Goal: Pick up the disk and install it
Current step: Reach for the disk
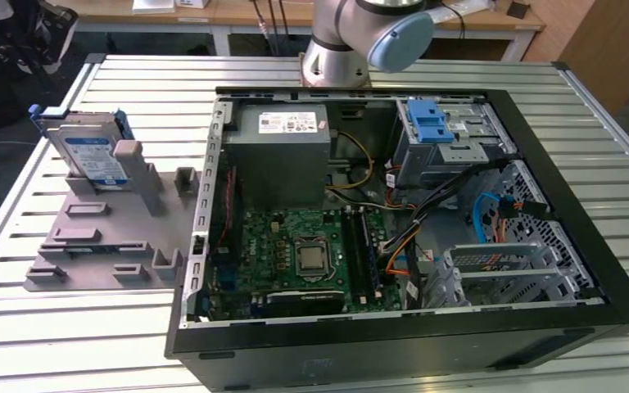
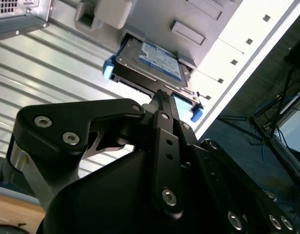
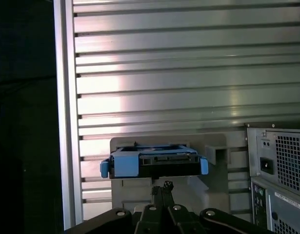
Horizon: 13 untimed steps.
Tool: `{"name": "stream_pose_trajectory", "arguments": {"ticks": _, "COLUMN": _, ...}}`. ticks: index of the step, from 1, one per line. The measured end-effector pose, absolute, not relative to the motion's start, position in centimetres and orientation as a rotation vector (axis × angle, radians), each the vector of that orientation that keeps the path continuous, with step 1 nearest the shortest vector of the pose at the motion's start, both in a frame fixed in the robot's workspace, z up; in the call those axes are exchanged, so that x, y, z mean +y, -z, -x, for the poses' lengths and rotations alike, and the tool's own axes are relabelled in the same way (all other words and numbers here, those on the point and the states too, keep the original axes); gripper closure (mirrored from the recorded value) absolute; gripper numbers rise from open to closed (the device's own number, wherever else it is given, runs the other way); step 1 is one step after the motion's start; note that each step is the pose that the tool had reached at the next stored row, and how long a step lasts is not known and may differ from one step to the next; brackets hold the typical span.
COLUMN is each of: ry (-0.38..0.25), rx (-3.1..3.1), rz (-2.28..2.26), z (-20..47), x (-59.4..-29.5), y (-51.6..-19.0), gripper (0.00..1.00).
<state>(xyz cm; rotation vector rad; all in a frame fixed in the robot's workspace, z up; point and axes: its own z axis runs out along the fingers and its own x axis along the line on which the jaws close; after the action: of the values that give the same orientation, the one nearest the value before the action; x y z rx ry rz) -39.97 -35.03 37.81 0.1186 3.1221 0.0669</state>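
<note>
The disk (image 1: 91, 151) stands on edge in a grey plastic holder (image 1: 107, 237) at the exterior view's left. It is silver-grey with a white-and-blue label and a blue carrier bracket. In both wrist views the disk (image 2: 154, 58) (image 3: 154, 161) lies just beyond my gripper's tips. My gripper (image 2: 159, 97) (image 3: 162, 187) hangs above the disk, apart from it. Its black fingers are shut together with nothing between them.
An open black computer case (image 1: 402, 344) takes up the table's middle and the exterior view's right. Inside are a grey metal box (image 1: 282, 155), a silver cage with a blue latch (image 1: 435, 131) and a green board (image 1: 292, 254). The case's rear (image 3: 279, 170) stands beside the holder. The arm's base (image 1: 337, 57) rises behind the case.
</note>
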Motion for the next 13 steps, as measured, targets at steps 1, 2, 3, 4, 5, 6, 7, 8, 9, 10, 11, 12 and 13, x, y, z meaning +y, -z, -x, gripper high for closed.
{"name": "stream_pose_trajectory", "arguments": {"ticks": 1, "ry": -0.067, "rx": 3.122, "rz": -0.119, "z": 40.3, "x": -35.0, "y": -37.7, "gripper": 0.89}}
{"name": "stream_pose_trajectory", "arguments": {"ticks": 2, "ry": -0.067, "rx": 3.122, "rz": -0.119, "z": 40.6, "x": -34.9, "y": -37.7, "gripper": 0.89}}
{"name": "stream_pose_trajectory", "arguments": {"ticks": 3, "ry": -0.067, "rx": 3.122, "rz": -0.119, "z": 40.8, "x": -34.9, "y": -37.6, "gripper": 0.89}}
{"name": "stream_pose_trajectory", "arguments": {"ticks": 4, "ry": -0.067, "rx": 3.122, "rz": -0.119, "z": 41.1, "x": -34.9, "y": -37.5, "gripper": 0.89}}
{"name": "stream_pose_trajectory", "arguments": {"ticks": 5, "ry": -0.067, "rx": 3.122, "rz": -0.119, "z": 41.3, "x": -34.8, "y": -37.5, "gripper": 0.89}}
{"name": "stream_pose_trajectory", "arguments": {"ticks": 6, "ry": -0.067, "rx": 3.122, "rz": -0.119, "z": 41.6, "x": -34.8, "y": -37.4, "gripper": 0.89}}
{"name": "stream_pose_trajectory", "arguments": {"ticks": 7, "ry": -0.067, "rx": 3.123, "rz": -0.119, "z": 41.7, "x": -34.8, "y": -37.4, "gripper": 0.89}}
{"name": "stream_pose_trajectory", "arguments": {"ticks": 8, "ry": -0.067, "rx": 3.123, "rz": -0.119, "z": 41.9, "x": -34.8, "y": -37.4, "gripper": 0.89}}
{"name": "stream_pose_trajectory", "arguments": {"ticks": 9, "ry": -0.067, "rx": 3.123, "rz": -0.119, "z": 42.1, "x": -34.7, "y": -37.4, "gripper": 0.89}}
{"name": "stream_pose_trajectory", "arguments": {"ticks": 10, "ry": -0.067, "rx": 3.124, "rz": -0.119, "z": 42.2, "x": -34.7, "y": -37.3, "gripper": 0.89}}
{"name": "stream_pose_trajectory", "arguments": {"ticks": 11, "ry": -0.067, "rx": 3.124, "rz": -0.119, "z": 42.2, "x": -34.7, "y": -37.3, "gripper": 0.89}}
{"name": "stream_pose_trajectory", "arguments": {"ticks": 12, "ry": -0.067, "rx": 3.124, "rz": -0.119, "z": 42.2, "x": -34.7, "y": -37.3, "gripper": 0.89}}
{"name": "stream_pose_trajectory", "arguments": {"ticks": 13, "ry": -0.067, "rx": 3.124, "rz": -0.119, "z": 42.2, "x": -34.7, "y": -37.3, "gripper": 0.89}}
